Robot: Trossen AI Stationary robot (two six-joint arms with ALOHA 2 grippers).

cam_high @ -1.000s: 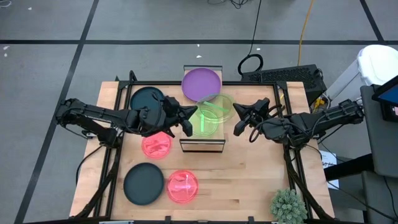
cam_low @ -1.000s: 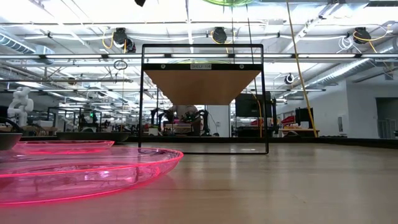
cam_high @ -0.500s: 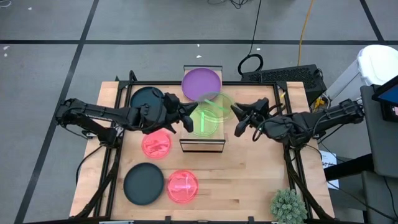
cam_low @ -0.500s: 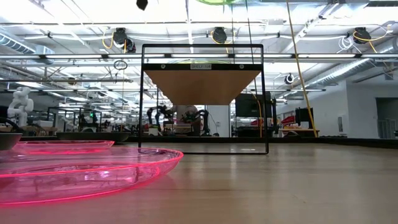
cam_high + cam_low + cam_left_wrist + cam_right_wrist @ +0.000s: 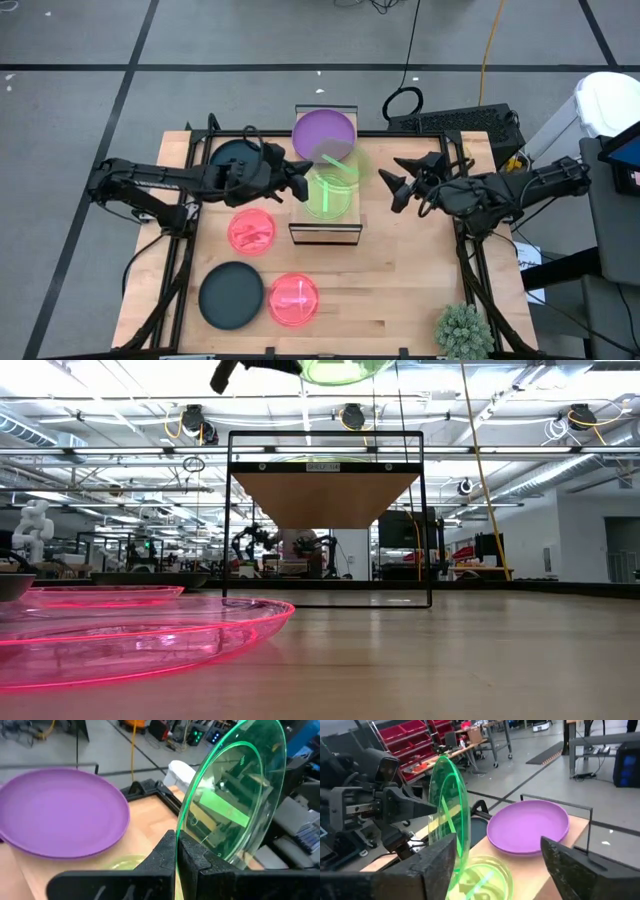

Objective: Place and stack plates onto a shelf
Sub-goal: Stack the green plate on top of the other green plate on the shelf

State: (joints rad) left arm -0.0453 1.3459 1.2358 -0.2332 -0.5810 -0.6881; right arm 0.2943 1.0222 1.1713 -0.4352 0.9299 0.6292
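Note:
A translucent green plate (image 5: 336,163) stands on edge in the air above the shelf (image 5: 326,234), with my left gripper (image 5: 303,184) shut on it. A second green plate (image 5: 328,197) lies flat on the shelf's wood top, and a purple plate (image 5: 324,134) lies on its far end. My right gripper (image 5: 398,183) hangs open to the right of the shelf, clear of the plate. In the low view the held plate (image 5: 345,369) and left gripper (image 5: 238,370) show at the top, above the shelf (image 5: 326,498). My left gripper pinches the green plate's rim (image 5: 184,827) between its two fingers (image 5: 165,854), at the side of the plate nearest the table's left. The fingers come about level from the table's left. The plate stands nearly upright on edge, lifted clear of the shelf and the plates on it.
On the table left of the shelf lie a dark plate (image 5: 236,159) and a pink plate (image 5: 252,232). Another dark plate (image 5: 231,295) and pink plate (image 5: 293,299) lie near the front edge. A small plant (image 5: 463,331) stands at the front right corner.
My right gripper has opened, let go of the green plate and drawn back toward the table's right edge. My left gripper has kept its hold, rolled and shifted a little toward the far edge. The plate has tipped from a slant to nearly upright.

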